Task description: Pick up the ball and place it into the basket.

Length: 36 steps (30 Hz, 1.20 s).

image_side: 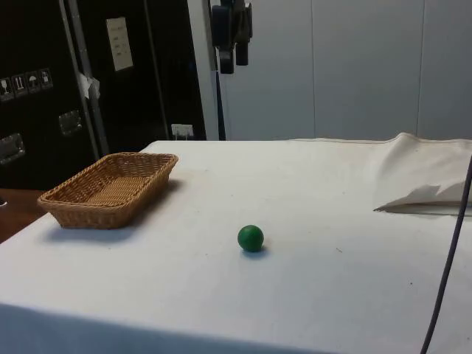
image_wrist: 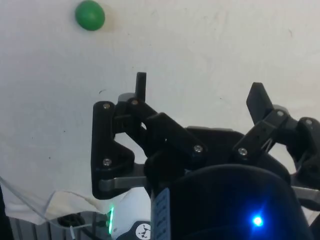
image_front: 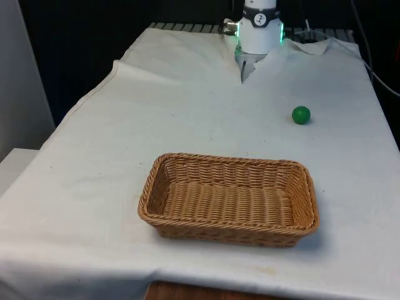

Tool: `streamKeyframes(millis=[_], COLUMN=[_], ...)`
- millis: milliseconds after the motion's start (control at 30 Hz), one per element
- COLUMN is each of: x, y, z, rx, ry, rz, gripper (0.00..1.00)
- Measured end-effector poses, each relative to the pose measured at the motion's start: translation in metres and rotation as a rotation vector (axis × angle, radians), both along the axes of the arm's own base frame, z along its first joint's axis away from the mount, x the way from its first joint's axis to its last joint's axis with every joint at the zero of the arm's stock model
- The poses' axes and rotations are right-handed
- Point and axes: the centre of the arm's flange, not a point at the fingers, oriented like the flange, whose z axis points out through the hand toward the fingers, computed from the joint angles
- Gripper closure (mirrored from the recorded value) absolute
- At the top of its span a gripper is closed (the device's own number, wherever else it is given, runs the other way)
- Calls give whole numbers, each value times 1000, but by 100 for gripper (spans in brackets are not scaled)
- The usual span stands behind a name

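A small green ball [image_front: 301, 115] lies on the white cloth towards the front view's right, well short of the robot's base. It also rests alone on the cloth in the side view as the ball [image_side: 251, 238]. A woven wicker basket [image_front: 153, 187], rectangular and with nothing in it, stands near the table's front edge; the basket [image_side: 110, 210] sits well apart from the ball. My gripper [image_side: 234, 63] hangs high above the table, open and holding nothing. From the wrist, the gripper [image_wrist: 200, 90] spreads its fingers [image_wrist: 141, 85] over bare cloth, and the ball [image_wrist: 90, 15] lies off to one side.
The cloth is rucked into a fold [image_front: 245, 67] by the robot's base and lifts into a raised flap [image_side: 424, 198]. A dark cable [image_side: 450, 258] hangs across the side view's near corner. Dark cabinets [image_side: 44, 88] stand behind the basket.
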Motion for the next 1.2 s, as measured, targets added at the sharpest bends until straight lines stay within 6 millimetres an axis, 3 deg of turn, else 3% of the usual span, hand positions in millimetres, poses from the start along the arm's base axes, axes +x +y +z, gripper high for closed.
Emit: streamKeyframes(millis=[600,1200], x=[0,-2], y=[34,51], z=[-3,-29], rx=[-11,5], ry=[4,18], rz=[2,-4], gripper=[0,0])
